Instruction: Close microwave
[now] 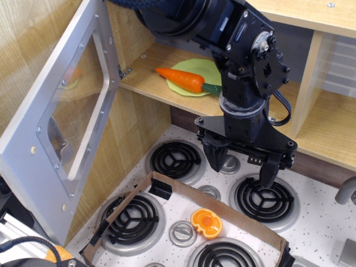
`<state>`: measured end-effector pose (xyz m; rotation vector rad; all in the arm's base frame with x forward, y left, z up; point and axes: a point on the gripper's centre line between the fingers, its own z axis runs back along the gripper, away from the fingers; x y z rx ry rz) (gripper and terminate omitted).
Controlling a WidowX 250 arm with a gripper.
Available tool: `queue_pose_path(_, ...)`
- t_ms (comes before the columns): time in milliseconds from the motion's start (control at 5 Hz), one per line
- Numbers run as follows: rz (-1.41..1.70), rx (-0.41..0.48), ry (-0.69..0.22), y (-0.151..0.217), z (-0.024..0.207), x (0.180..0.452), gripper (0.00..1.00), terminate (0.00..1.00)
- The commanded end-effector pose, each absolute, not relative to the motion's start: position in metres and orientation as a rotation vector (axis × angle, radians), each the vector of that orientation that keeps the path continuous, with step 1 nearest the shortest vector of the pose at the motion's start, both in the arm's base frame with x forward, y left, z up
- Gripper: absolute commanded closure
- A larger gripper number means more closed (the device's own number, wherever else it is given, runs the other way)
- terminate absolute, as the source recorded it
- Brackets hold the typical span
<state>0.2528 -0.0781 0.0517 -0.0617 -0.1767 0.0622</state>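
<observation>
The microwave (146, 75) is a light-wood box at the upper left. Its silver-grey door (51, 78) with a clear window is swung wide open to the left, toward the camera. Inside, a toy carrot (181, 79) lies on a green plate (197, 69). My black gripper (242, 169) hangs in front of and below the microwave's opening, pointing down over the stovetop, to the right of the door and apart from it. Its fingers are spread and hold nothing.
The speckled stovetop (311, 222) has several black coil burners and silver knobs. A brown cardboard strip (222, 208) crosses it, with an orange toy (206, 223) beside it. A doorless wooden cubby (328, 119) stands at the right, and a grey faucet (345, 193) at the right edge.
</observation>
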Motion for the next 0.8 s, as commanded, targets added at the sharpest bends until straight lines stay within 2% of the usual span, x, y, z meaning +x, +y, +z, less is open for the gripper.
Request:
queue_pose_path(0,0.062,-0.062,-0.177,-0.078,0.052,0.253,0.00,0.00)
queue_pose_path(400,0.160,-0.045,-0.203,-0.082,0.082,0.230,0.00,0.00)
queue_pose_path(600,0.191,-0.033,-0.204,-0.077,0.106,0.215,0.00,0.00)
